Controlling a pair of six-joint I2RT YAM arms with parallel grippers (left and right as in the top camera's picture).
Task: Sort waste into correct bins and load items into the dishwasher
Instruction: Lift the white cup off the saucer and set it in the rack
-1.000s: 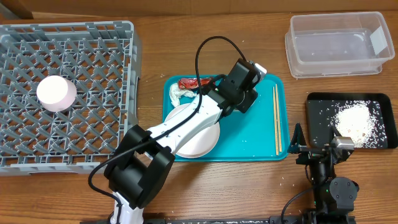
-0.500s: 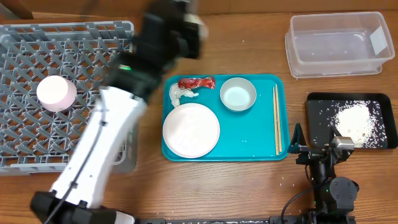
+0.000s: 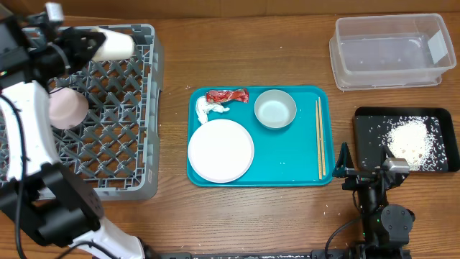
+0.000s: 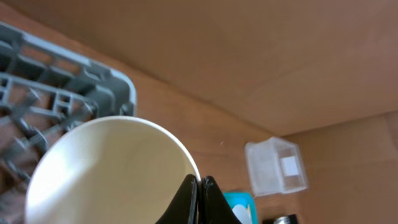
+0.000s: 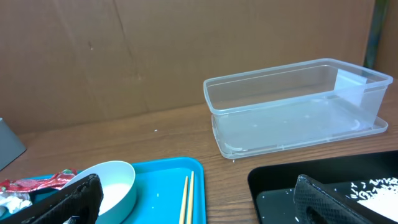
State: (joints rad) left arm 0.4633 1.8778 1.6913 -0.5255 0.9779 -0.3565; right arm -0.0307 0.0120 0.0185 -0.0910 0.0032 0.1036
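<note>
Your left gripper [image 4: 199,188] is clamped on the rim of the white cup [image 3: 112,47] and holds it at the 12 o'clock edge of the grey rack [image 3: 108,144], which fills the 9 o'clock side of the table [image 3: 237,216]. The cup hangs above the grid. Your right gripper [image 5: 202,200] is parked low at about 4 o'clock with its fingers spread wide and nothing between them.

My judgement is that you are early in the work. One small pink bowl [image 3: 67,108] already lies in the rack, at its 9 o'clock part, and the cup is about to join it. Two dishes are left on the teal tray [image 3: 287,158] in the middle: the round bowl [image 3: 275,109] at its 1 o'clock and the small plate [image 3: 221,150] at its 7 o'clock. Both pieces of waste are also not sorted. The red wrapper [image 3: 227,96] and the white tissue [image 3: 210,108] lie side by side at the tray's 11 o'clock corner. The clear tub [image 3: 392,70], at 2 o'clock of the table, looks empty. A pair of chopsticks [image 3: 318,137] rests along the tray's 3 o'clock side.

The table is brown wood. A black tray [image 3: 366,133] with white grains [image 3: 411,135] stands at 3 o'clock, and a few grains are scattered beside it. Behind, at 12 o'clock, is a plain cardboard wall [image 5: 155,56].
</note>
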